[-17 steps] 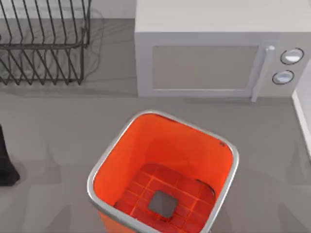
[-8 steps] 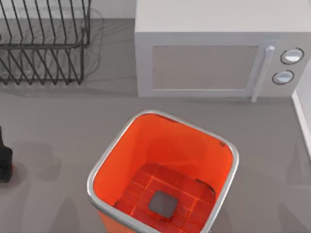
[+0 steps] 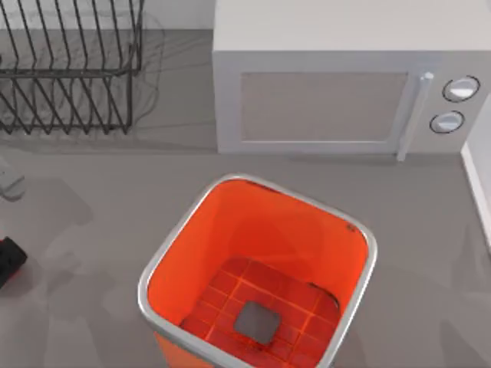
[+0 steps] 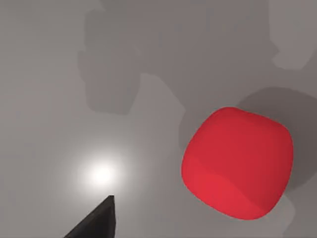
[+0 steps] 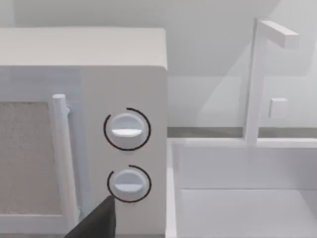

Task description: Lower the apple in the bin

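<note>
Dark at the far left edge of the top view, well to the left of the bin (image 3: 257,272), your left tool (image 3: 8,259) had shifted over the last second. It had been an upright dark shape there and now lay lower and tilted, with a pale part of the arm showing above it. I judged that as the arm settling over the apple (image 4: 237,163), which sat on the grey surface (image 3: 92,230) left of the bin, close beside the tool's dark tip. It cast its own shadow on the surface, and nothing gripped it. You could not tell how wide that tool stood. So the pick was not yet made, and the carry to the bin and the lowering were all still ahead of you.

The apple read as nearly round, a shade squarish, with no stem or dimple showing. It had no real long axis and pointed nowhere, so any approach angle should have served you.

The bin stood open and upright, its gridded floor bare. Behind the bin stood the microwave (image 3: 322,100). Off to the right of the bin, your right tool (image 5: 96,223) sat parked facing the microwave's two knobs, and its width could not be told either.
</note>
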Robot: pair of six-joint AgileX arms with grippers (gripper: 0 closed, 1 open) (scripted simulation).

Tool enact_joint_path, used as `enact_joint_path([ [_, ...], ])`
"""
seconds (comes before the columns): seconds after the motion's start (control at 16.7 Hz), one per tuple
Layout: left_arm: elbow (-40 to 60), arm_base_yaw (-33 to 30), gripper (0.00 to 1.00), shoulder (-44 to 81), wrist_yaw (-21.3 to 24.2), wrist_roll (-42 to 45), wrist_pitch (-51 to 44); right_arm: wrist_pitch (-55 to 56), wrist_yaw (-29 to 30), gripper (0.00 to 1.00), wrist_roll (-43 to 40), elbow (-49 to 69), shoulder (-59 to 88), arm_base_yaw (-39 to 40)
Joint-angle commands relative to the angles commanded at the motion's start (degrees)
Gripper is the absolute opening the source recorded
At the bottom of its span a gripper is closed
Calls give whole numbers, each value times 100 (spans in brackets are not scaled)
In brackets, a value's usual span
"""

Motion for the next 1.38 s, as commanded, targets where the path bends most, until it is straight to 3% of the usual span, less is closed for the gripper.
enact_joint_path([
  [0.3, 1346, 111, 100, 2001, -3, 1343, -1154, 0, 0, 100, 0, 0, 0, 0],
  [0.6, 1972, 166, 100, 2811, -4, 1920, -1613, 0, 0, 100, 0, 0, 0, 0],
  [0.96, 1894, 146, 100, 2851, -4, 1911, -1506, 0, 0, 100, 0, 0, 0, 0],
  [1.38, 1181, 176, 100, 3513, -2, 1943, -97, 0, 0, 100, 0, 0, 0, 0],
])
